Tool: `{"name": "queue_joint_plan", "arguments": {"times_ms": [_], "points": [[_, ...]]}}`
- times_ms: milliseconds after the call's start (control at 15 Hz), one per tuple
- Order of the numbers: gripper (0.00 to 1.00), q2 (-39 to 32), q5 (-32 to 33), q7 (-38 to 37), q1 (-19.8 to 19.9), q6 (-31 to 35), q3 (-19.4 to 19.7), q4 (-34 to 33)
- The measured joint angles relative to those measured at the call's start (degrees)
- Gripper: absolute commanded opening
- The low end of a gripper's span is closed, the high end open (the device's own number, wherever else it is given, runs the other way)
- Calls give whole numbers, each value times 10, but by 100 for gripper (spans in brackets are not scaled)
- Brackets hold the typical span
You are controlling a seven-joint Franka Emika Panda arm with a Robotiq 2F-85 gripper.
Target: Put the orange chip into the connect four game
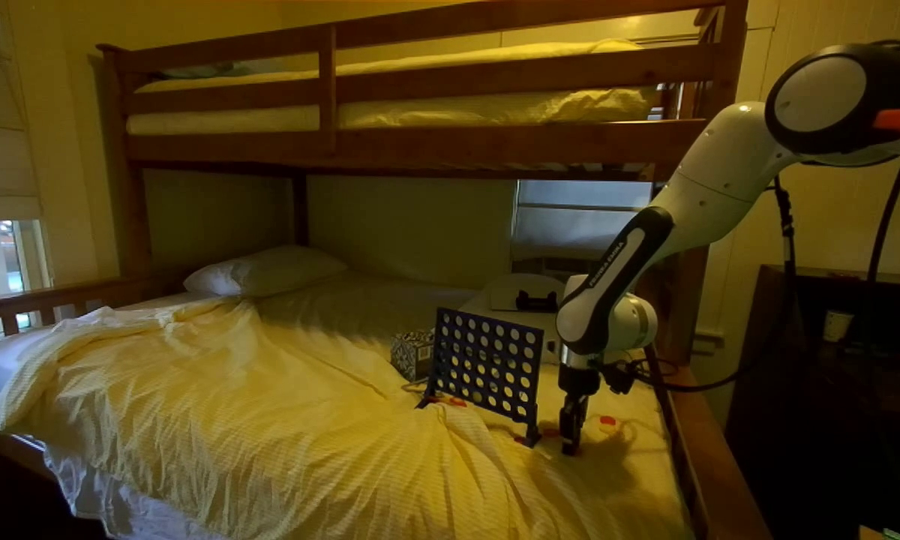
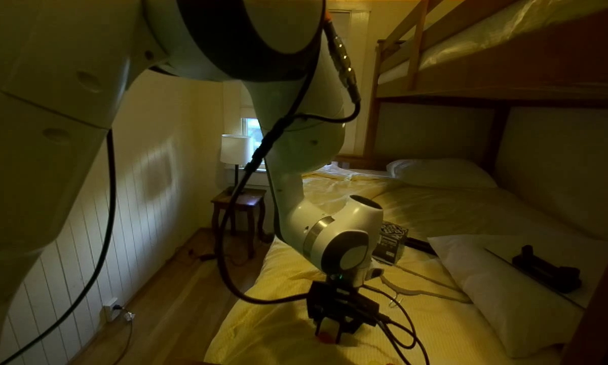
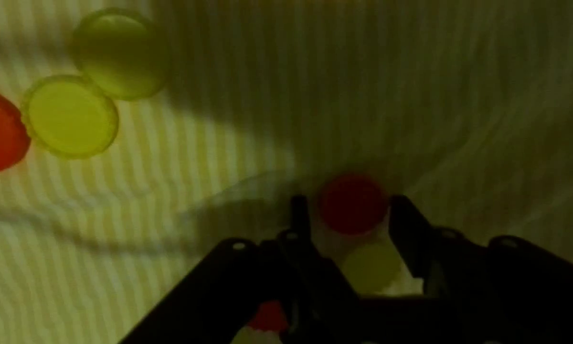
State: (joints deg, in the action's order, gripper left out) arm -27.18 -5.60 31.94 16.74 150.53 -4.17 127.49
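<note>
Although the wrist view is dim, it shows a small round orange chip [image 3: 353, 204], dark red in shadow, lying flat on a yellow striped bedcover [image 3: 210, 153]. The fingers [image 3: 300, 219] are spread, one to the chip's left and one to its right; a gap shows on the left, while on the right the rim comes so near that I cannot tell whether it touches. A yellow chip [image 3: 372, 267] lies just beside it on the near side, also between the fingers. At the far left are two yellow discs [image 3: 69, 117] and an orange disc [image 3: 0, 131] partly out of view. In an exterior view, the connect four game [image 1: 489, 362], a dark upright grid with rows of round holes, stands on the bedcover left of the fingers, near but apart.

The chip is probably light, stiff plastic, hard to break but thin and perhaps slick. The best hold is likely low on its left and right rims, across the full width, since the flat face offers nothing to pinch. The soft bedcover should give, letting the fingers reach below the edge, though it may bunch into the grip or bring the yellow chip along. For the game, the chip will presumably need turning on edge, with its lower rim left free.
</note>
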Motion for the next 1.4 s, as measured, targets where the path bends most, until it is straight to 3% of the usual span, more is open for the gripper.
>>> {"name": "queue_joint_plan", "arguments": {"times_ms": [133, 200, 267, 400, 733, 1067, 1400], "points": [[22, 0, 0, -16, 1, -4, 1, 0], [33, 0, -1, -22, 2, -6, 1, 0], [60, 0, -1, -26, 2, -8, 1, 0], [66, 1, -6, -30, 4, -13, 1, 0], [99, 9, -20, -30, 7, -31, 1, 1], [89, 21, -32, -29, 9, -42, -1, 11], [89, 24, -32, -29, 6, -50, -1, 12]]}}
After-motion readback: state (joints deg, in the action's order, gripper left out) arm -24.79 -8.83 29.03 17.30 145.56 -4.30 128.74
